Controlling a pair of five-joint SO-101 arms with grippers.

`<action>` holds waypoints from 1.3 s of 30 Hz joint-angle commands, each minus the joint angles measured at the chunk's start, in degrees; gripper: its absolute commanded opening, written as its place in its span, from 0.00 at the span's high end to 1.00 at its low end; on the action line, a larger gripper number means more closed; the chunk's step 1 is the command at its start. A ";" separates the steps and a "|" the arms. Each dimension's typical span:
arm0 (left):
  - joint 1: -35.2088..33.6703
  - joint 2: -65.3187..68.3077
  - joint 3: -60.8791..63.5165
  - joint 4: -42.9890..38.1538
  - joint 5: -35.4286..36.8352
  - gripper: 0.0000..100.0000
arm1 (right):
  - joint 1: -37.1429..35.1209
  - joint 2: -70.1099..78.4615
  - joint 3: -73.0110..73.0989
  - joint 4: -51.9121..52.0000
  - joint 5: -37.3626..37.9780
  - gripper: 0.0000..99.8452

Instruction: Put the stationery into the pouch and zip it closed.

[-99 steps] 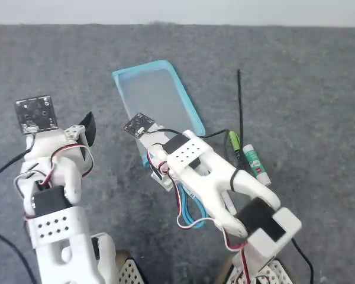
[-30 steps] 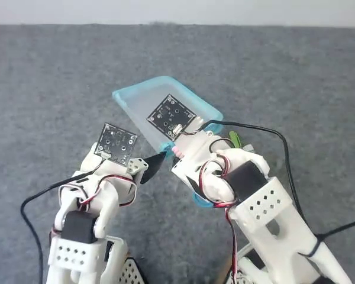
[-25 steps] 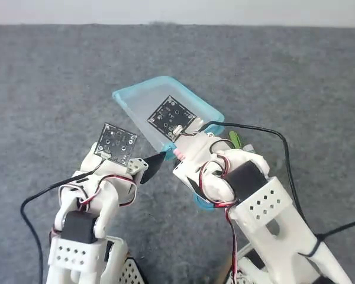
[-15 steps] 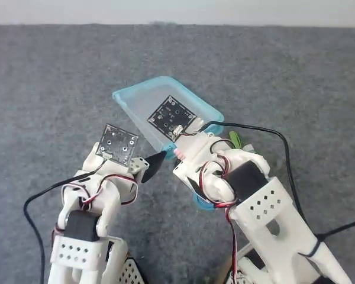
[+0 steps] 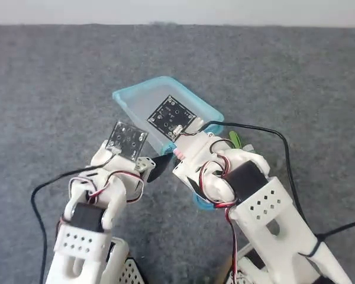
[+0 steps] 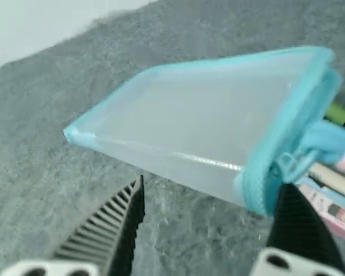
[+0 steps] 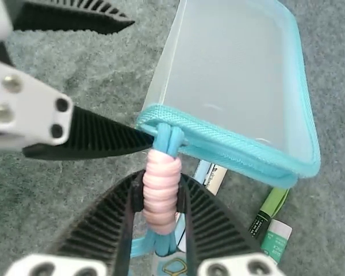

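Teal-edged translucent pouch [image 5: 143, 97] has its near end lifted off the grey felt worktop [image 5: 47, 77], between both arms. Left pincer [image 5: 157, 166] is just beside the near corner. A green pen [image 5: 234, 139] pokes out past the right arm, outside the pouch.

Left wrist view: left pincer apart, jaws either side of the pouch's zip corner; contact unclear. Pouch looks empty.

Right wrist view: right pincer [image 7: 160, 181] clamped on the pink beaded zip pull [image 7: 160, 202]. Glue stick [image 7: 276, 236] and the pen lie loose below the pouch's end.

Judgement: early stage. Nothing loaded; opening the zip seems the step in hand. Packing and closing remain.
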 commanded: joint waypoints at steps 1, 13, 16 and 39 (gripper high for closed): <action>-2.73 5.10 -3.74 -3.96 1.32 0.66 | -0.75 -2.42 -3.69 0.40 -0.35 0.99; -6.42 6.95 -5.23 -4.75 1.32 0.66 | 2.77 -2.15 3.52 -0.13 4.48 0.99; -4.22 6.86 -5.76 -3.08 1.41 0.66 | 2.59 -2.15 3.43 -0.75 4.40 0.99; 3.34 6.86 -10.86 7.65 2.11 0.66 | 2.51 -1.89 -1.67 0.04 0.53 0.99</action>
